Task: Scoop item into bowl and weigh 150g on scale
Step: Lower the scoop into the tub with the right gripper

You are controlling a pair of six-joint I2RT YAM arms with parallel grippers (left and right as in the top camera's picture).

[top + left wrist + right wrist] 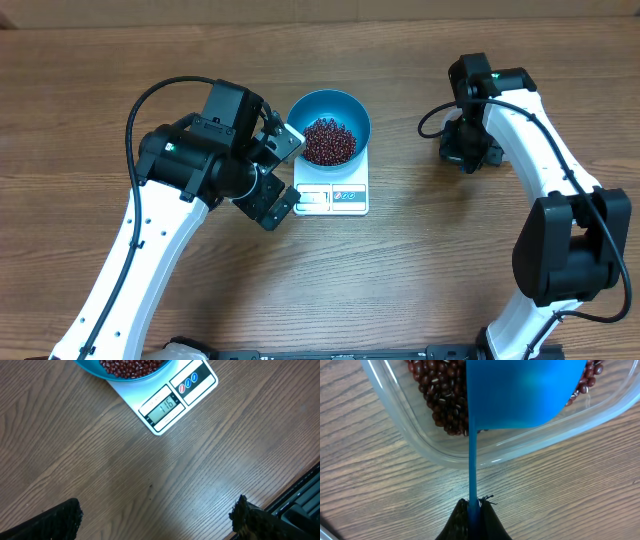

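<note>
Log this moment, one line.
left gripper open, empty, near scale | right gripper shut on scoop, at tub | bowl with beans on scale

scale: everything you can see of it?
The scale is a flat white square, plastic by its look, lying level on the wooden table. Its front strip carries a display reading what looks like 116, beside a panel with one red and two blue oval marks. The blue bowl of beans sits on its platform, overhanging it. The left gripper, jaws open, hovers close beside it.
</note>
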